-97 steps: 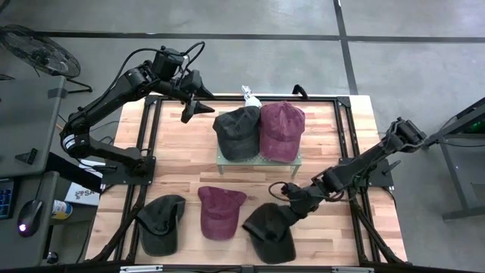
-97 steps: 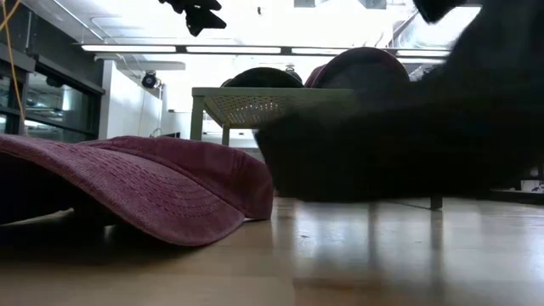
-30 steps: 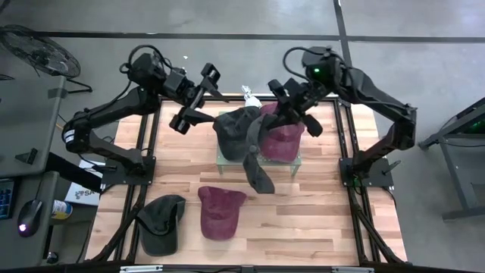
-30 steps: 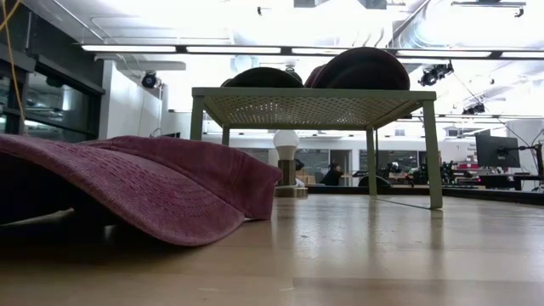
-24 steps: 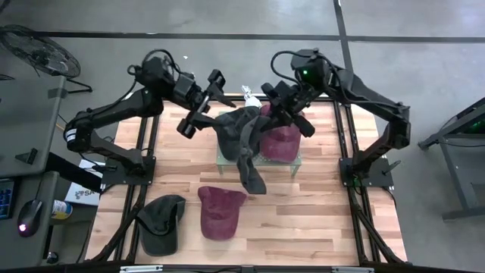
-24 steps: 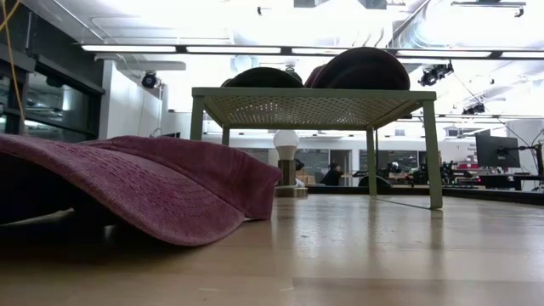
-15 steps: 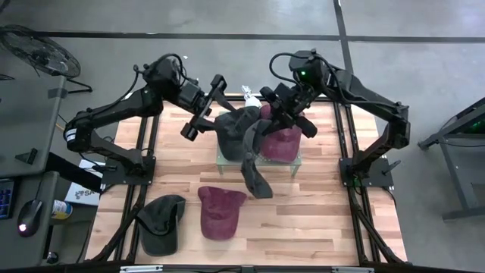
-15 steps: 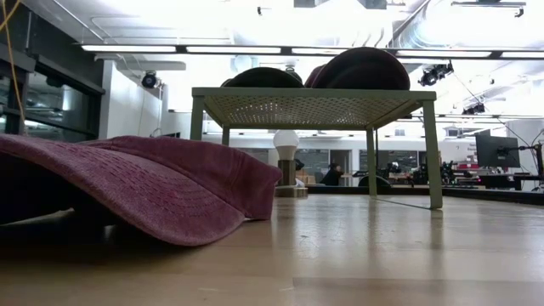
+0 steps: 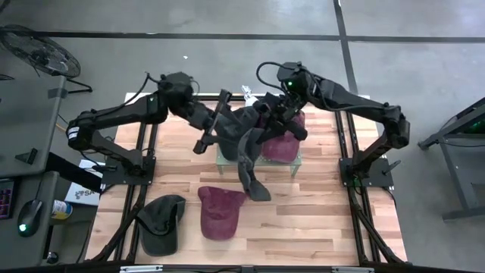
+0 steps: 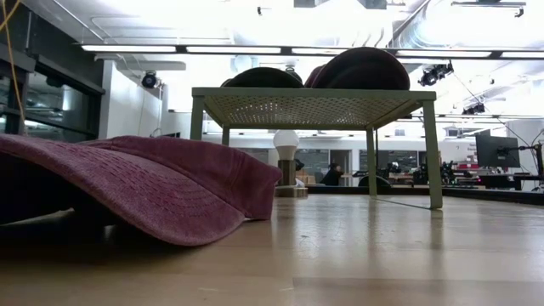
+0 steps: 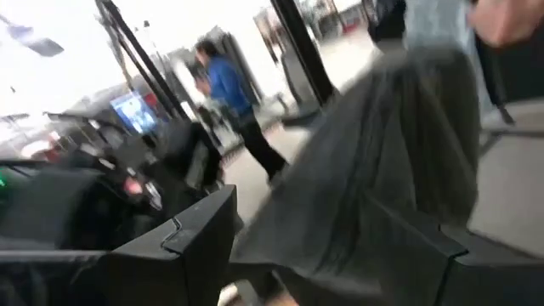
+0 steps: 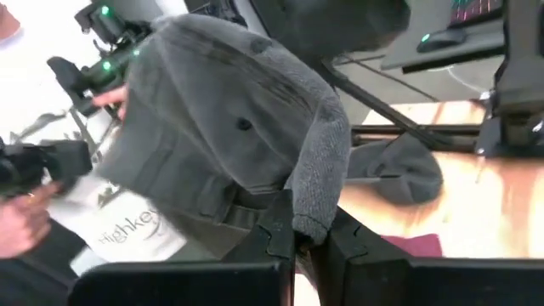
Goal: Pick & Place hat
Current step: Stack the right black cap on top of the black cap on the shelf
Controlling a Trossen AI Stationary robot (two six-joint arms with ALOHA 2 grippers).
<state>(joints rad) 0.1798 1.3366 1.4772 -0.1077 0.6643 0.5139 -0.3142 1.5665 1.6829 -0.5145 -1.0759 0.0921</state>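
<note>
Hat transfer above the rack – both arms at work.
Left tool [image 9: 212, 125], fingers spread wide, sits at the 9 o'clock side of the dark hat [image 9: 246, 148], holding nothing visible. That hat hangs over the green rack [image 9: 221, 158], brim drooping toward 6 o'clock, pinched in the closed right tool [image 9: 267, 121]. A maroon hat [image 9: 280, 144] rests on the rack; two more lie on the tabletop [image 9: 318, 220].

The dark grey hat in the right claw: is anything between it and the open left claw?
Nothing visible. The right claw holds the dark grey hat in the air over the green stand, and the open left claw is right beside the hat.
</note>
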